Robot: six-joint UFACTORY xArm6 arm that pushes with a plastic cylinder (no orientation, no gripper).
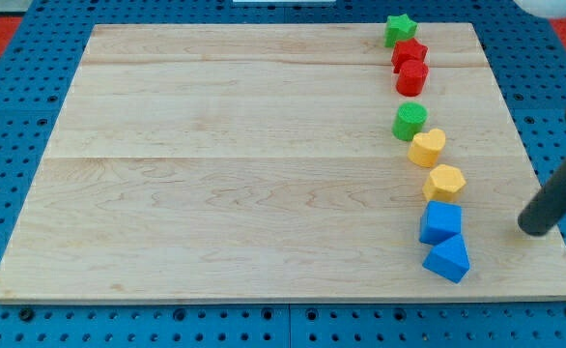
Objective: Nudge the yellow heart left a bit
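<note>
A chain of blocks runs down the wooden counter [215, 145] near its right edge: green star [399, 28], red star [409, 52], red cylinder [412, 77], green cylinder [410, 121], yellow heart [427, 147], yellow hexagon [444, 182], two blue blocks [440, 222]. My tip [531, 227] rests well right of them; there is no pincer.

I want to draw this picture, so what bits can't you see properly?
- The rod above my tip: cut off by the camera view's right edge.
- Red blocks: pressed together, so their touching sides are hidden.
- White thing at the view's top right corner: mostly cut off.
- Sides of the yellow heart facing away: hidden.
</note>
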